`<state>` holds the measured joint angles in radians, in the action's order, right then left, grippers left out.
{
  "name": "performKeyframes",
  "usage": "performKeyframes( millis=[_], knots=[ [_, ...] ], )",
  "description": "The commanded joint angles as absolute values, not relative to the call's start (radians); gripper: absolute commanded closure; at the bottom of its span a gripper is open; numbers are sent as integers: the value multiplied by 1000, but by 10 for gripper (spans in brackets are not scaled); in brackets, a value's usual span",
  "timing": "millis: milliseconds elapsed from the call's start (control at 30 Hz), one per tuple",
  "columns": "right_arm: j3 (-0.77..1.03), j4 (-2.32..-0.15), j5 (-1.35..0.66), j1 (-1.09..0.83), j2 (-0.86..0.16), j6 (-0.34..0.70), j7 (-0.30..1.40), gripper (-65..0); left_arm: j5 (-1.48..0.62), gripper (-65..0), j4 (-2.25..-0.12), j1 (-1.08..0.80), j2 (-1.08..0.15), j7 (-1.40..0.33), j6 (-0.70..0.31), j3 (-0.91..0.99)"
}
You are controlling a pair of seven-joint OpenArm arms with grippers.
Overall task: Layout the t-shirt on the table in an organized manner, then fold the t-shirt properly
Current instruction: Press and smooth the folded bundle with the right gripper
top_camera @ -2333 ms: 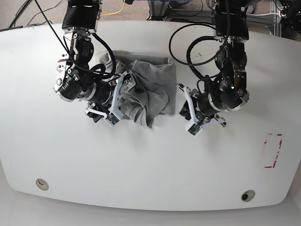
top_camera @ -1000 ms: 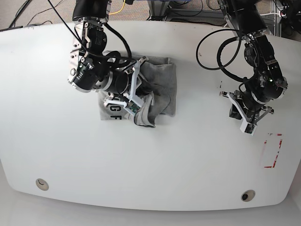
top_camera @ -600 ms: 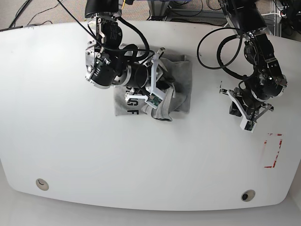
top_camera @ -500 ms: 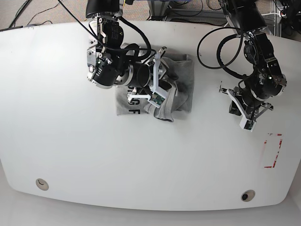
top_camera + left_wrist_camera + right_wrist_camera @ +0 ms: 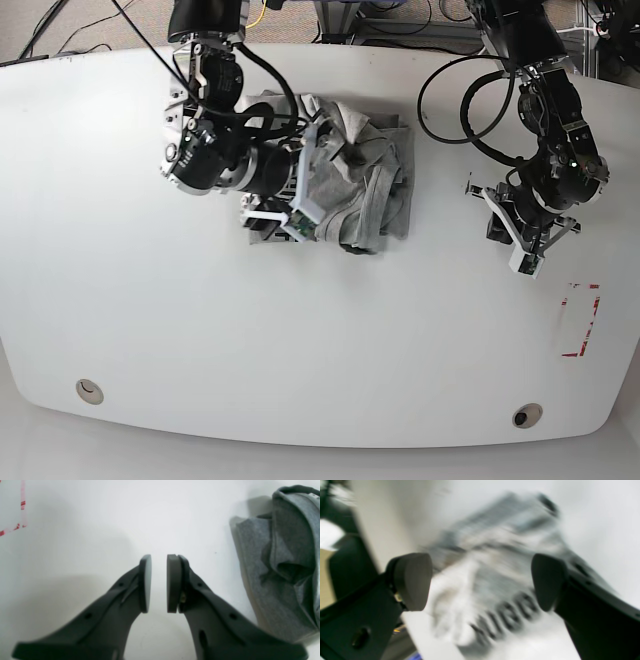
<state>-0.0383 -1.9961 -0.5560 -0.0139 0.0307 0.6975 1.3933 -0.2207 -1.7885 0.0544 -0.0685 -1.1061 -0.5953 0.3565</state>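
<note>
The right gripper [image 5: 480, 582] is open: its jaws stand wide apart over the t-shirt [image 5: 360, 190]. The soft heather-grey cotton lies crumpled in deep folds at the far middle of the glossy white table [image 5: 300, 360], dark lettering partly showing. Spreading is not yet done. The left gripper [image 5: 159, 582] hovers nearly closed, holding nothing, well right of the cloth

Base view: bright, even overhead light; glossy table [image 5: 320, 340] shows soft sheen, faint short shadows under arms. Left wrist view: sharp on fingers [image 5: 172, 582], bkgd slightly soft, broad grey shadow at table's left side. Right wrist view: heavy motion blur; t-shirt [image 5: 495, 580] lettering smeared, fingers [image 5: 412, 580] fairly crisp.
</note>
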Motion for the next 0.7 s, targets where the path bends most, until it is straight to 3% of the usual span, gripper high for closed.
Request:
performKeyframes(
  millis=[0, 667],
  knots=[
    [-18, -2014, -573, 2, 2, 698, 1379, -604, -229, -101, -1805, 71, -74, -1084, -596, 357],
    [-18, -1966, -575, -35, 4, 698, 1385, -604, -229, -101, -1805, 70, -74, -1084, -596, 360]
  ],
)
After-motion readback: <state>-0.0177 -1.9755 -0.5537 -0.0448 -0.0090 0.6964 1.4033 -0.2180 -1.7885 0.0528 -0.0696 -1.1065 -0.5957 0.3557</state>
